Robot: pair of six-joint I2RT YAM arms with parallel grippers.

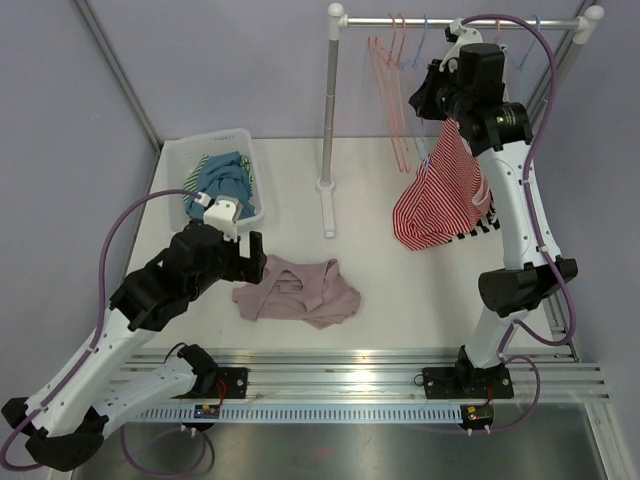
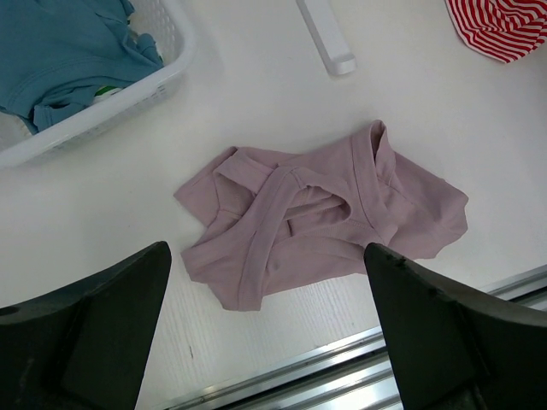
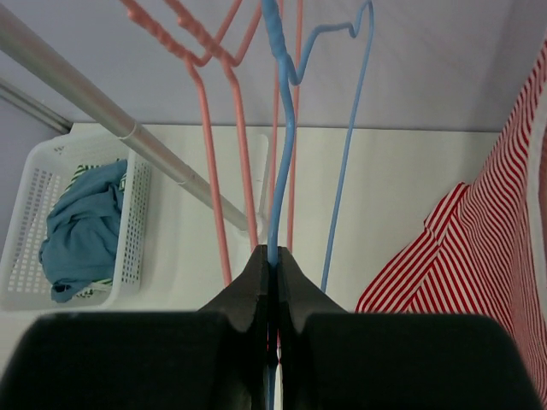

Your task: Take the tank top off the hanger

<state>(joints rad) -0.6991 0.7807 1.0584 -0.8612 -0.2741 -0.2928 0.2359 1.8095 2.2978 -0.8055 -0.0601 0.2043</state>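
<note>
Right wrist view: your right pincer [image 3: 273, 256] is clamped tight on the blue hanger [image 3: 279, 162], which rises from between its fingers. The red-striped tank top [image 3: 500, 248] hangs just to that pincer's right. Your left pincer [image 2: 267, 252] is spread wide and holds nothing. A pink garment [image 2: 325, 213] lies on the table [image 2: 427, 111] directly beneath it.

The white counter [image 1: 400, 300] is carrying a crumpled mauve tank top [image 1: 297, 291], a white basket [image 1: 205, 137] and the rack's foot [image 1: 328, 210].
</note>
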